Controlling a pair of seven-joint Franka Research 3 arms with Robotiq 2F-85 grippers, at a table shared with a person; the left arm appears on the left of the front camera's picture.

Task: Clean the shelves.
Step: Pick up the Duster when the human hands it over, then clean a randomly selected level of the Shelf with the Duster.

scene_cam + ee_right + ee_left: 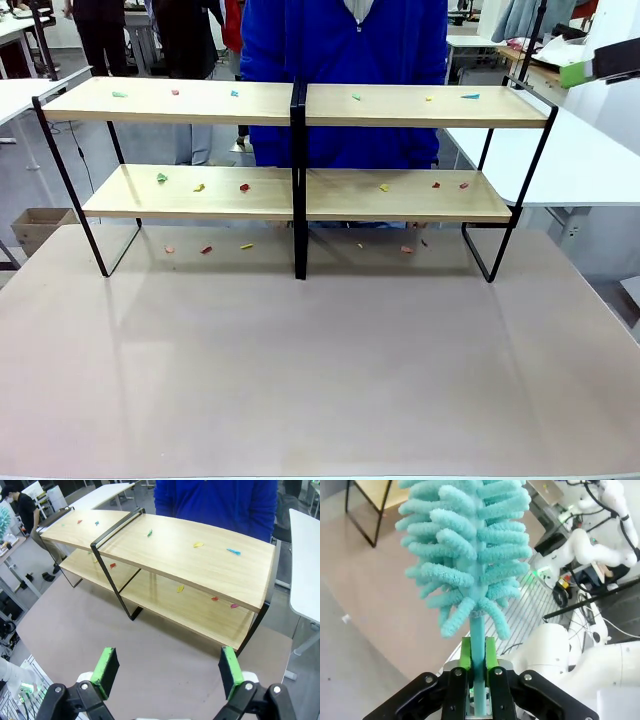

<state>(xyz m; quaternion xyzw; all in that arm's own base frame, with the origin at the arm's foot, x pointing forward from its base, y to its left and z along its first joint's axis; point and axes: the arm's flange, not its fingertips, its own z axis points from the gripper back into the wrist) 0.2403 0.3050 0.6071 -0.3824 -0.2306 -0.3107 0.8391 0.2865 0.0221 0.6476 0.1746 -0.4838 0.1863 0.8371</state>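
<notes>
Grey-brown tabletop [320, 380] spreads wide in front of me, bare across its near half. At its far side stand the shelves [200, 100], a wide two-tier rack of long light wooden boards in a thin black metal frame w/ a central black upright, feet on the tabletop, both boards level. Right behind it stands a person in a bright blue top [340, 40], torso just past the upright. In my left wrist view a fluffy teal chenille duster [470, 545] w/ a straight teal plastic handle sticks up ahead of me; behind it, top left, is a corner of the rack over the tabletop, well apart from the duster head. My left gripper [478, 652] is clamped tight on that handle, green pads pressed to either side of it just below the fluffy head. My right gripper [170, 672] is spread wide w/ nothing between the pads, hanging above the tabletop near the rack's end, looking down on both boards. Small coloured paper scraps [243, 187], red, yellow, green and blue, lie scattered on the upper board, the lower board, and the tabletop under the rack.
</notes>
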